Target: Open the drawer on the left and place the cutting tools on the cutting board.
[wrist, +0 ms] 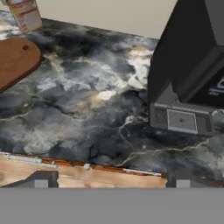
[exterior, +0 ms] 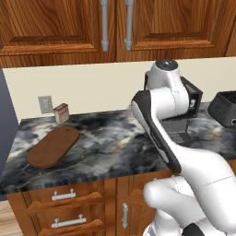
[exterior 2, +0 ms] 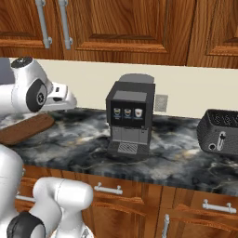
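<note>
Drawer (exterior: 64, 196) on the left sits shut; the gripper (wrist: 109, 183), fingers spread and empty, hovers above the counter (exterior: 115, 147) and must descend to its bar handle (exterior: 63, 195)

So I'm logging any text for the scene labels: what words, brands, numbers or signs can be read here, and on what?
None can be read.
Small tan box with red stripes by the wall: printing too blurred to read.
Coffee machine: three small cup pictures on its dark panel, no legible words; a pale mark on that panel in the hand view is cut off and blurred.
Toaster: no readable marking.
</note>
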